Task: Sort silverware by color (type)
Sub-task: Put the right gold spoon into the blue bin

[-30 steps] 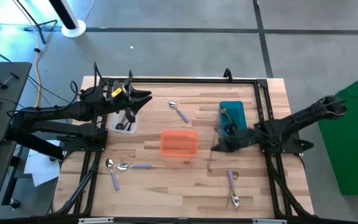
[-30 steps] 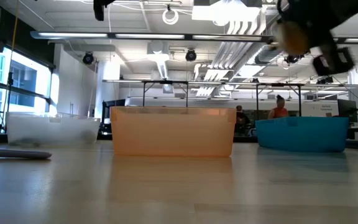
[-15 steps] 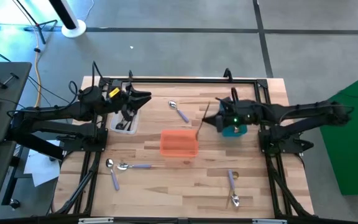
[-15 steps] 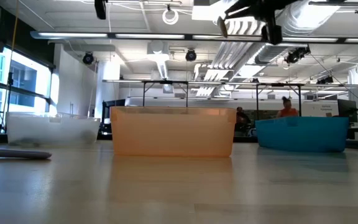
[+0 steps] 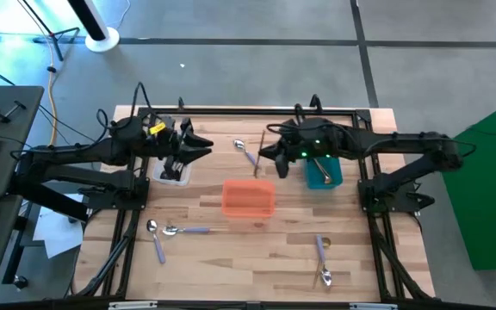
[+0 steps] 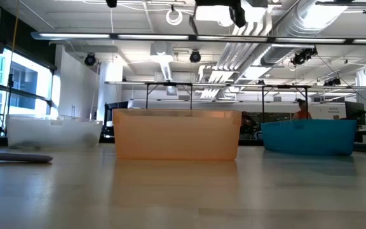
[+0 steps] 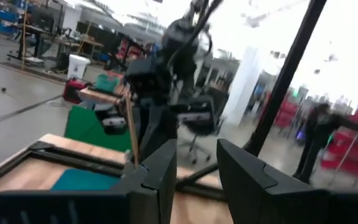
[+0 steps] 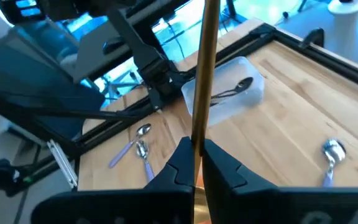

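My right fingers [image 8: 196,163] are clenched on a gold spoon [image 8: 203,74], gripping it low on the handle so it stands up between them; they hang in the air off the desk [image 5: 300,250], between the teal bin [image 5: 324,172] beside them and the lavender-handled spoon [image 5: 248,154] lying just on their other side. The orange bin [image 5: 248,198] sits near, below and a little toward the desk's middle.

My left fingers [image 7: 194,174] stand parted with nothing between them, held over the clear bin [image 5: 173,171]. A black spoon [image 8: 234,89] lies in that bin; there may be more than one, but I cannot tell.

Well apart from both sets of fingers, three more lavender-handled spoons lie on the desk: two [image 5: 172,232] close together at the bowls on my left side, and one [image 5: 322,258] on my right side, near the desk's front edge.
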Available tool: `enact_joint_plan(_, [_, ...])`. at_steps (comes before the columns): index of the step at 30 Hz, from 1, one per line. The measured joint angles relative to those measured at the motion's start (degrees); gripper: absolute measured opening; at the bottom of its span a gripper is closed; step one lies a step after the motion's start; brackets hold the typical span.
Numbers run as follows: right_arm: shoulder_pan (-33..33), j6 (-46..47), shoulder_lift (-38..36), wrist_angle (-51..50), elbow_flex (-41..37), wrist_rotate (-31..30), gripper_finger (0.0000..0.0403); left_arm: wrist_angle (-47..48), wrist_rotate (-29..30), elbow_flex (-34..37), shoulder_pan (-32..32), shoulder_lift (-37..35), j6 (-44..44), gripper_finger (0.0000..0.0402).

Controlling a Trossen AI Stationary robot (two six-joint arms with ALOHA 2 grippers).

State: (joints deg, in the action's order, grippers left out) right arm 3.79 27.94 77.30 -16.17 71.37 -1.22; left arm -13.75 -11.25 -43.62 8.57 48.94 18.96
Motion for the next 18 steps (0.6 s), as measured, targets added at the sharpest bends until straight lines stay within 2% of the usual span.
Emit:
enact_joint_plan(5, [-0.02, -5.37, 5.08, -0.55, 5.48, 1.86, 0.0000, 8.04, 6.20, -3.52, -0.96, 1.52, -6.55, 0.0106])
enact_joint_plan(10, [0.00, -11.30, 8.42, -1.13, 9.53, 3.33, 0.0000, 9.24, 10.53, -4.10, -1.30, 2.45, -11.26, 0.0106])
enact_joint_plan(18, [0.62, -14.96, 8.92, -1.78, 10.38, 3.34, 0.0000, 9.09, 11.06, -4.10, -1.41, 2.45, -13.15, 0.0106])
